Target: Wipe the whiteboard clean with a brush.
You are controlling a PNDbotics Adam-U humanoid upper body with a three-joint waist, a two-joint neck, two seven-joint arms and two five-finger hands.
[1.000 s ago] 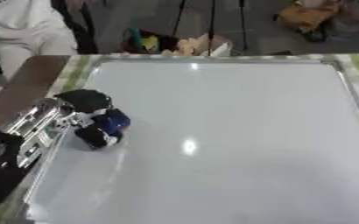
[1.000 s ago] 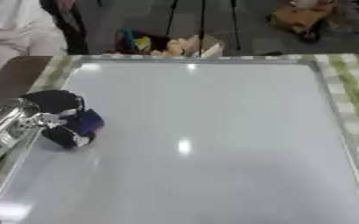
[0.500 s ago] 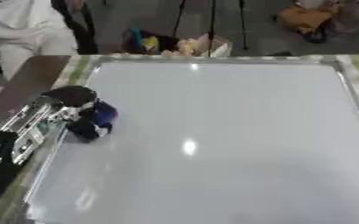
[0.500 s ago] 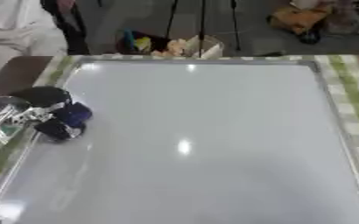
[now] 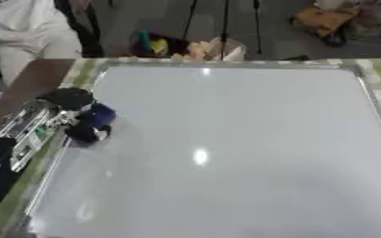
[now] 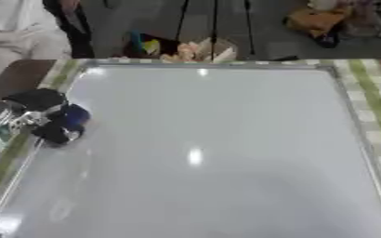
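Whiteboard [image 5: 242, 139] looks clean, no marks visible; left hand [image 5: 60, 114] grips brush [image 5: 92, 123] at its left edge

Blank glossy whiteboard [image 5: 226, 148], flat; dark blue brush [image 5: 94, 122] on its left edge.

So the whiteboard [image 5: 226, 148] lies flat and takes up most of the tabletop [image 5: 31, 83], with strips of tabletop showing along its left and right edges. The left hand [image 5: 51, 116] comes in from the left and sits over the board's left edge, holding the brush [image 5: 92, 123] on the surface just inside the frame. Behind the far edge there's some clutter [image 5: 186, 46] on the floor.
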